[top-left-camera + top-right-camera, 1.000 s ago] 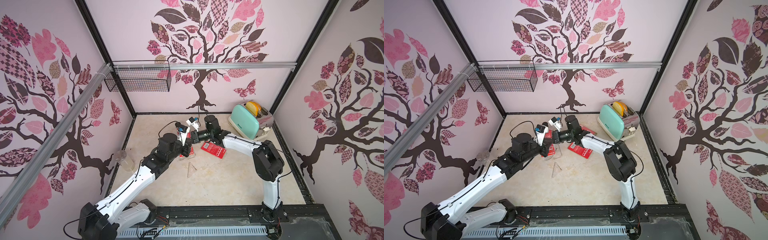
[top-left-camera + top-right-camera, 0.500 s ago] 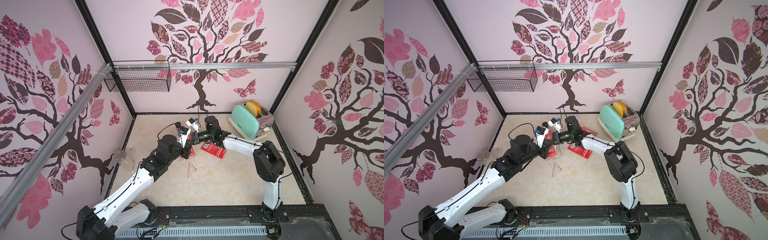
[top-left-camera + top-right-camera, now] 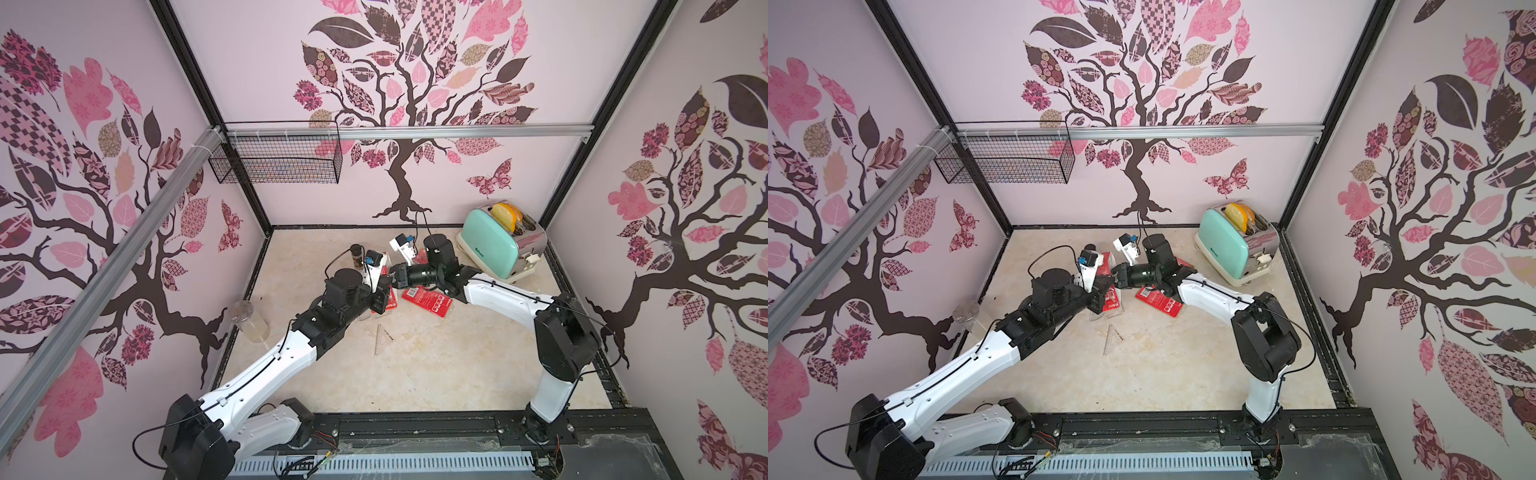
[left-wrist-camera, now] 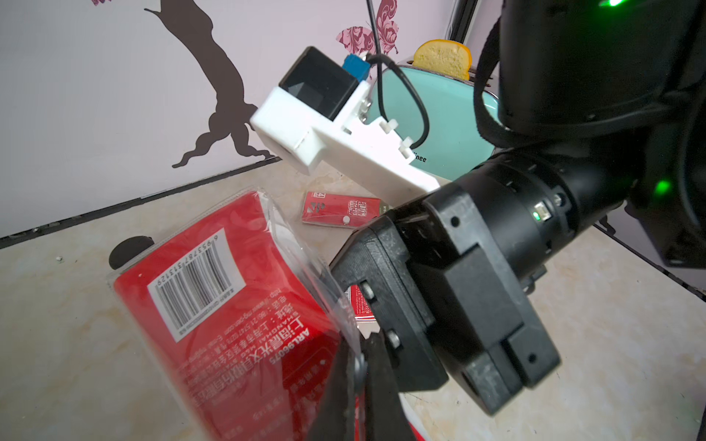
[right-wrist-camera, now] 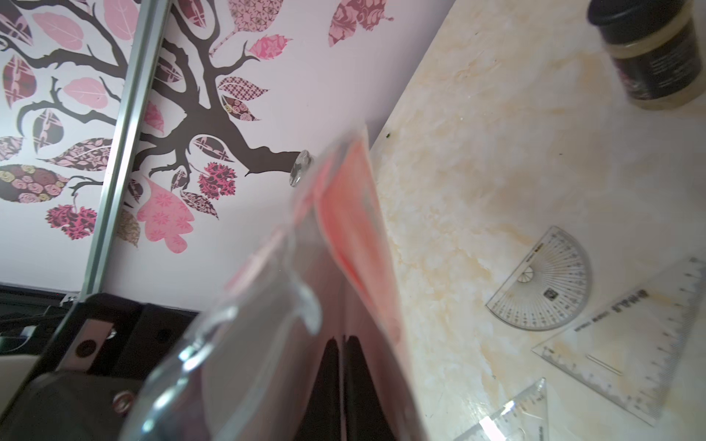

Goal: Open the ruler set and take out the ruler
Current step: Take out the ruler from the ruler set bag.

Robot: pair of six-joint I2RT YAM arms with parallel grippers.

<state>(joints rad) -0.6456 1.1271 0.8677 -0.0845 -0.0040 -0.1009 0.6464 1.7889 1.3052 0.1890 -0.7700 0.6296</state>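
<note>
left pincer [image 4: 361, 366] is fully closed, nipping the clear film edge of the ruler-set pouch [image 4: 214, 305]. right pincer [image 5: 342, 382] is closed too, jaws together on the film right next to the left one. looks like it has one wall of the pouch, can't confirm. pouch hangs off the table [image 3: 415, 374] between the two pincers, barcode side facing the left one. can't tell if a ruler is still inside. protractor [image 5: 546, 282] and set squares [image 5: 630, 343] already lie loose on the table below and just beyond the right pincer.

risks, my read:
- both pincers sit almost touching on the same edge. if they hold the same layers, pulling apart opens nothing and just stretches or tears the film.
- film is thin and slick, and the bite is shallow. a quick pull likely slips it out of one pincer, and the pouch swings or drops onto the loose pieces.
- if the mouth opens facing down, whatever is inside falls out unguided.

vs a second ago: right pincer was slightly apart, now clamped. left one unchanged, still clamped. both wrists in roughly the same spot, pouch still up between them.
</note>
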